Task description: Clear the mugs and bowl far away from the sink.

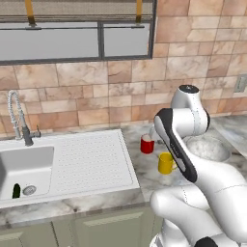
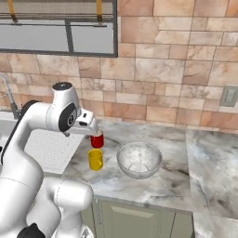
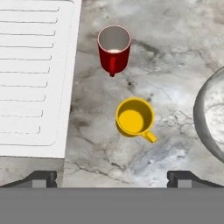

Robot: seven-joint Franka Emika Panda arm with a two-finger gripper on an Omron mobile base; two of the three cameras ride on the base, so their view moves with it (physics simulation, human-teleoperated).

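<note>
My gripper (image 3: 113, 178) hangs open above the counter with nothing between its fingers. Just ahead of it in the hand view stands the yellow mug (image 3: 134, 118), its handle towards the fingers. Past that is the red mug (image 3: 114, 49) with a white inside. Both mugs (image 1: 166, 163) (image 1: 147, 144) stand upright on the marble just right of the sink's drainboard (image 1: 91, 159). The speckled bowl (image 2: 123, 162) rests right of the yellow mug (image 2: 95, 159) and red mug (image 2: 96, 141); its rim (image 3: 203, 116) shows at the hand view's right edge.
A chrome spring faucet (image 1: 19, 120) stands behind the basin, where a dark green object (image 1: 16, 190) lies beside the drain. The marble counter (image 2: 209, 158) runs on to the right past the bowl, under a wall outlet (image 2: 229, 96). The tiled wall closes the back.
</note>
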